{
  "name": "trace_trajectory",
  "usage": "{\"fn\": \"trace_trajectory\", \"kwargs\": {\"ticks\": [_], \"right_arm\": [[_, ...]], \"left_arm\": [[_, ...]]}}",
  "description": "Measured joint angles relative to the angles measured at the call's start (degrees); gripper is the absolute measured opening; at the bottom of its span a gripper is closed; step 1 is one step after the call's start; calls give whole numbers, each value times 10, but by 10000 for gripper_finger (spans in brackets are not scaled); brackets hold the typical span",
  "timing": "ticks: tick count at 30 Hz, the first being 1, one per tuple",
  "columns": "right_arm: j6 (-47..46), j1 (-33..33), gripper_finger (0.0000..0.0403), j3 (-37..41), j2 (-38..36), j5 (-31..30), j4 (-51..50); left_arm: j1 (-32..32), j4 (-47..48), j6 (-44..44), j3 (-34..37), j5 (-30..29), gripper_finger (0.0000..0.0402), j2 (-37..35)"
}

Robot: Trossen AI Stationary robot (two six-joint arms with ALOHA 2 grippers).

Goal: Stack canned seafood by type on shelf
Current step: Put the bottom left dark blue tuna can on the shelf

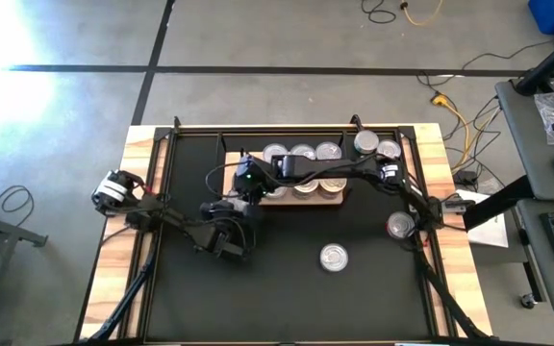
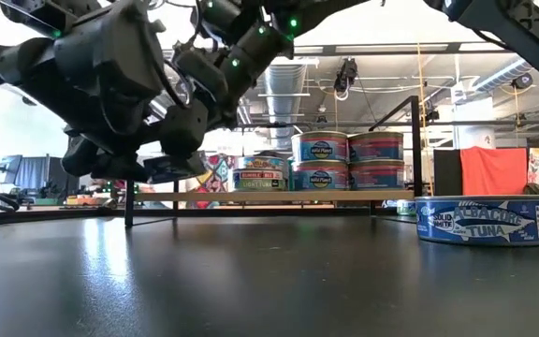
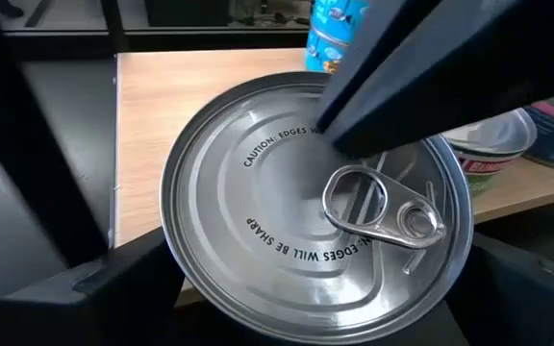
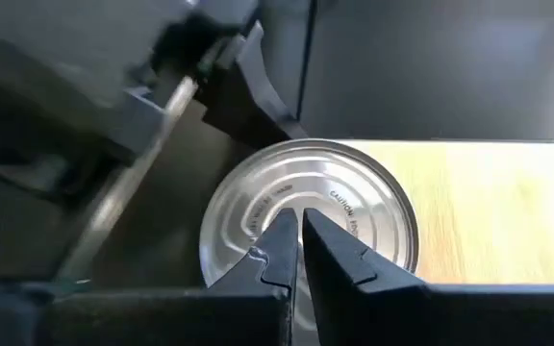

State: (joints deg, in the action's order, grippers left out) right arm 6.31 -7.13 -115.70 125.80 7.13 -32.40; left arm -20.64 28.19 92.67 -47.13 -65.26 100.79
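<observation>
A silver-topped can with a pull tab sits between the fingers of my left gripper at the left end of the light-wood shelf. In the high view my left gripper reaches in from the left. My right gripper is shut, its tips on this can's lid; its arm stretches across the shelf from the right. More cans stand stacked on the shelf board. Whether the held can's bottom rests on the board is hidden. My left gripper has the can between its two fingers, one on each opposite side of the rim. The fingers come in nearly level from the table's near left. The lid faces up. My right gripper's shut fingertips rest on the can's lid, near its middle. They slant down from the table's right side, and in the left wrist view one dark finger lies over the lid's far part.
A blue-labelled tuna can lies loose on the black mat near the front right. A red-sided can sits by the right arm. Several cans stand in a row behind the shelf, with two more at its far right.
</observation>
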Motion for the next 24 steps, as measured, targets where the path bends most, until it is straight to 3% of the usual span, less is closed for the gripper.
{"fn": "trace_trajectory", "kwargs": {"ticks": [6, 15, 24], "right_arm": [[9, -25, 12, 28, 0, 48, 16], [13, -49, 12, 72, -2, 52, 20], [22, -52, 12, 78, -2, 25, 18]], "left_arm": [[3, -40, -52, 0, 2, 397, 0], [2, -42, -62, 0, 4, 399, -7], [-3, -37, -115, 0, 90, 400, -19]]}}
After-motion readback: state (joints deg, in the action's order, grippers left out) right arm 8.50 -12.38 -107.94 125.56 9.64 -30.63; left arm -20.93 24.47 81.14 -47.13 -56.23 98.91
